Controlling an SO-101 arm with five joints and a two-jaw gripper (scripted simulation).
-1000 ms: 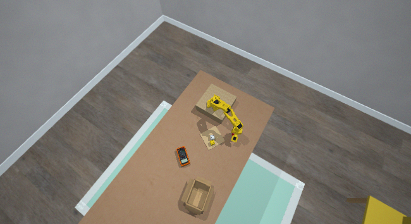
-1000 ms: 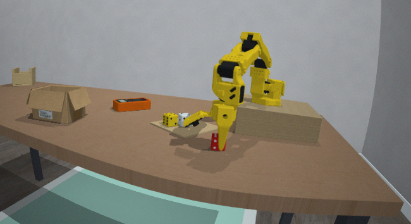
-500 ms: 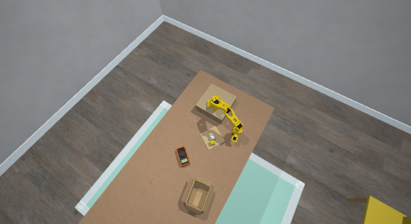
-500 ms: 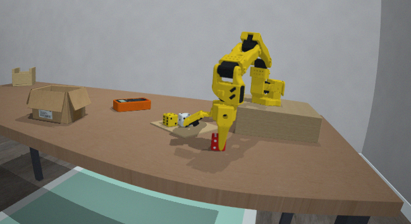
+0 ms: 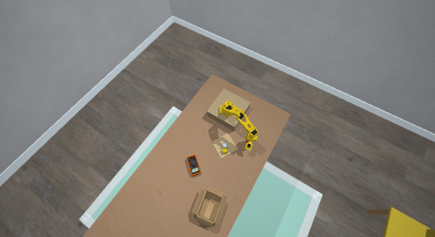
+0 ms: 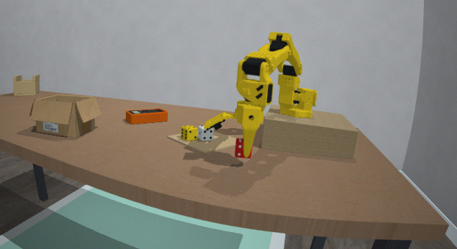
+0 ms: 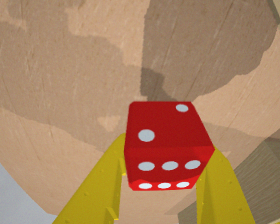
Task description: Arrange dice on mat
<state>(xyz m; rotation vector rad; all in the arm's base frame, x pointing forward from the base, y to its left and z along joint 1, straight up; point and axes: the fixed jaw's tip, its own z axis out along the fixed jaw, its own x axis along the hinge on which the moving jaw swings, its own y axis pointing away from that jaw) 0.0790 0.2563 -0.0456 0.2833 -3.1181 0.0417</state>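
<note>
Here the red die [image 7: 165, 144] is clamped between the gripper [image 6: 246, 151] fingers a little above the brown table [image 6: 316, 188], just beside the mat [image 6: 211, 143]; grey walls [image 6: 140, 34] and wood floor [image 5: 117, 102] are seen around.

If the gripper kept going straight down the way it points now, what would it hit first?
The table top, most likely: the gripper points down, shut on the red die, which appears to be just above the wood, off the mat.

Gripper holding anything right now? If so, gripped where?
Yes: the gripper is shut on the red die, its two fingers pressing opposite side faces. The die is beside the mat, not on it.
</note>
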